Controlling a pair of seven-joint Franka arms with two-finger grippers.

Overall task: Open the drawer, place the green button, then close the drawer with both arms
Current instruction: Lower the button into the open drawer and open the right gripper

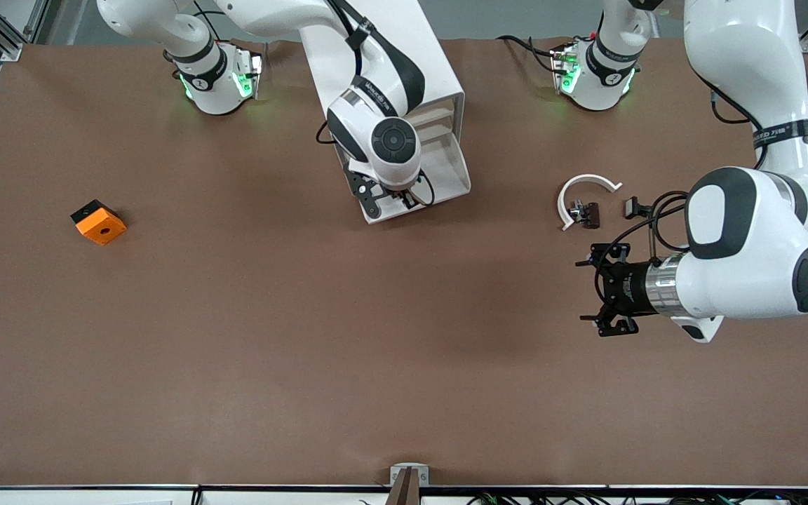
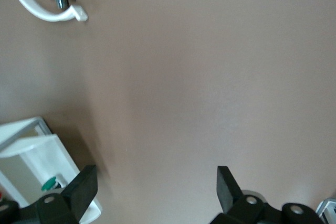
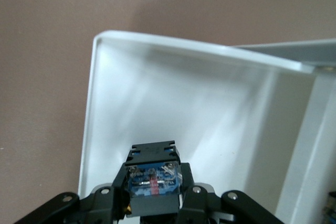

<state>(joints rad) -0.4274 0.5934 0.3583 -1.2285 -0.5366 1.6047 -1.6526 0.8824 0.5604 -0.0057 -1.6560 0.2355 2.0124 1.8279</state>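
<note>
The button (image 3: 152,179) is pinched between the pads of my right gripper (image 1: 393,200), its black housing and bluish base up toward my wrist. My left wrist view catches its green cap (image 2: 50,183) low over the tray. It hangs over the drawer (image 1: 446,165), which stands pulled out of the white cabinet (image 1: 439,77) at twelve o'clock on the table.

I judge this to be the placing step. Next I should lower a little, spread the right jaws, lift clear, and then close the drawer.

The drawer is smooth, glossy white plastic, shallow, with thin walls and rounded corners, so the small, hard button may skid.

My left gripper (image 1: 597,294) waits with its jaws spread wide over bare brown matte table, at four o'clock from the drawer. At three o'clock lies a white arc (image 1: 586,184) with a dark-brown part (image 1: 590,214), and at eight o'clock an orange square block (image 1: 99,222).
</note>
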